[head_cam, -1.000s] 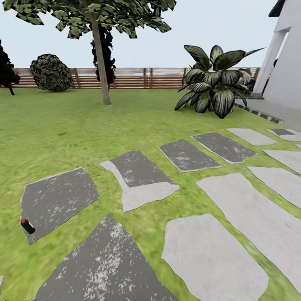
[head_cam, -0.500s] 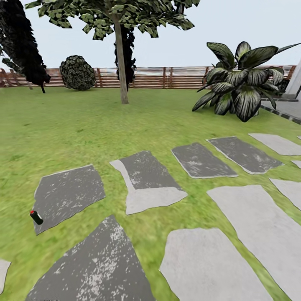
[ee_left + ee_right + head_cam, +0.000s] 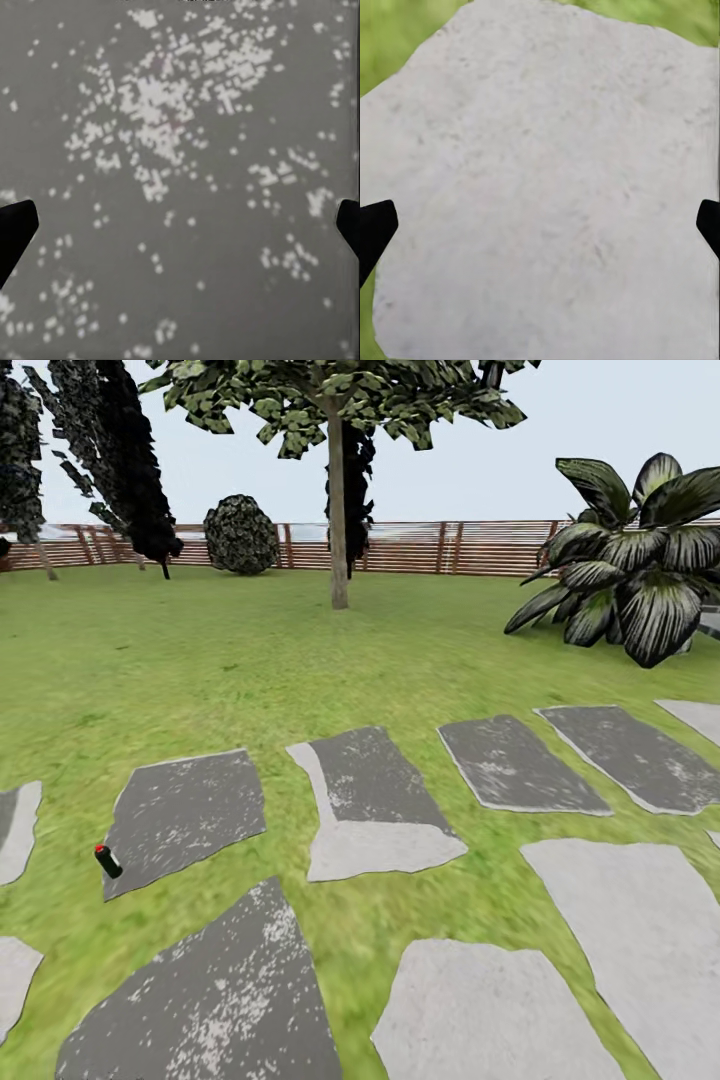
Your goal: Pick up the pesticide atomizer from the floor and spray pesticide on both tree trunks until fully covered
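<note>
The pesticide atomizer (image 3: 107, 861), a small dark bottle with a red cap, stands on the near left corner of a dark paving slab, low on the left in the head view. A tree (image 3: 335, 400) stands mid-lawn, its straight pale tree trunk (image 3: 338, 530) rising ahead. More dark trees (image 3: 125, 460) stand at the far left by the fence. My left gripper (image 3: 180, 225) is open over a dark speckled slab, its fingertips (image 3: 15, 229) wide apart. My right gripper (image 3: 540, 225) is open over a pale slab, nothing between its fingers.
Dark and pale paving slabs (image 3: 375, 800) cross the green lawn (image 3: 200, 660). A broad-leaved striped plant (image 3: 630, 570) stands at the right, a round bush (image 3: 240, 535) near the brown slat fence (image 3: 440, 547) at the back.
The head camera has turned to the left, so everything slid right in the picture; the white house has left the view and dark trees came in at the left. The atomizer stands as before.
</note>
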Available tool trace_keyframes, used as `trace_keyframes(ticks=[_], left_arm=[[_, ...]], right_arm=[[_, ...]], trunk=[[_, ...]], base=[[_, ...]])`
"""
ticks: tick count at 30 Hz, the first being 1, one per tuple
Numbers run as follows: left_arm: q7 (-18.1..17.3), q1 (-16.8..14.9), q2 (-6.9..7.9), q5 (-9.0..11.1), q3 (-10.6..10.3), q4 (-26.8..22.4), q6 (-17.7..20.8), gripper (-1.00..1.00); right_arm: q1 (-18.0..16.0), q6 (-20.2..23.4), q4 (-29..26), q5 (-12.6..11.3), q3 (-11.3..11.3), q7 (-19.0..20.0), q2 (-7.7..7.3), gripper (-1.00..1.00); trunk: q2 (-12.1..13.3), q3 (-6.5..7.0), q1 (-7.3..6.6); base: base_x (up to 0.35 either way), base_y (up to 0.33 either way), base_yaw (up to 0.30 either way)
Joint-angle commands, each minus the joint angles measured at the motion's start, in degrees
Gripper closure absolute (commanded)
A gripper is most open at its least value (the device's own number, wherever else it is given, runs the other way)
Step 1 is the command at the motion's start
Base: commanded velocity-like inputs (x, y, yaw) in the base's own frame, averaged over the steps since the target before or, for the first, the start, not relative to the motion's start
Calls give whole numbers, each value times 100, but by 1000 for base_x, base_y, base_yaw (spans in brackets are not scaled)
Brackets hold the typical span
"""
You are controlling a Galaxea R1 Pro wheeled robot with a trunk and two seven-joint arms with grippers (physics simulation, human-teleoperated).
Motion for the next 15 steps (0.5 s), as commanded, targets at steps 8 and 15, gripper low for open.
trace_keyframes(ticks=[8,15], left_arm=[[2,-3,5,-2,9,3,-18,-100],[2,-3,5,-2,9,3,-18,-100]], right_arm=[[-2,-15,4,33,2,-5,4,-100],[0,-15,4,33,2,0,4,-100]], trunk=[[-1,-12,0],[-1,-30,0]], base=[[156,-246,278],[145,-131,278]])
